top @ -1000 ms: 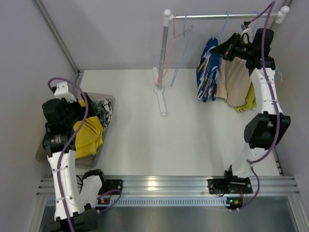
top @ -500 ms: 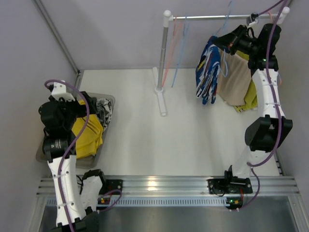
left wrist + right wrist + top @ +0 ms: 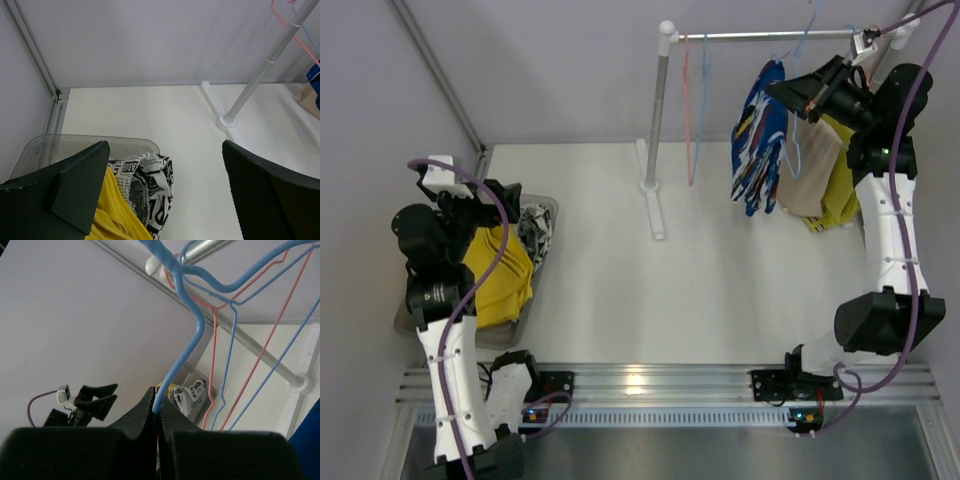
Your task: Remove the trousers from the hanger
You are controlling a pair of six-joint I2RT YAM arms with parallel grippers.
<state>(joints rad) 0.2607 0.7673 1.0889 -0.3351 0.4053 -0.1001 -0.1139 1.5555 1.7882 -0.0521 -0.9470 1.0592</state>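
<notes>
Cloth hangs in a row under the right end of the rail (image 3: 760,35): the blue trousers (image 3: 758,140) with white and red patches, just beside them the beige cloth (image 3: 810,175), then the olive-yellow cloth (image 3: 840,195). The right gripper (image 3: 156,407) is pinched tight on the wire of the blue hanger (image 3: 186,295), below its hook.

A second ago this gripper sat lower, level with the tops of the garments. The right arm has since stretched upward and the gripper is now close under the rail. The blue trousers have risen with it. The hook's top now shows above the rail, but whether it has come clear of the rail cannot be told. The empty pink and blue hangers (image 3: 695,100) by the stand post (image 3: 658,110) were slanted earlier and now hang nearly straight.

On the left, the yellow trousers (image 3: 500,275) and the black-and-white print trousers (image 3: 532,230) lie in the grey bin (image 3: 55,147) as before. The left gripper (image 3: 164,146) hovers over them with jaws spread wide, holding nothing. Its arm has risen slightly.
</notes>
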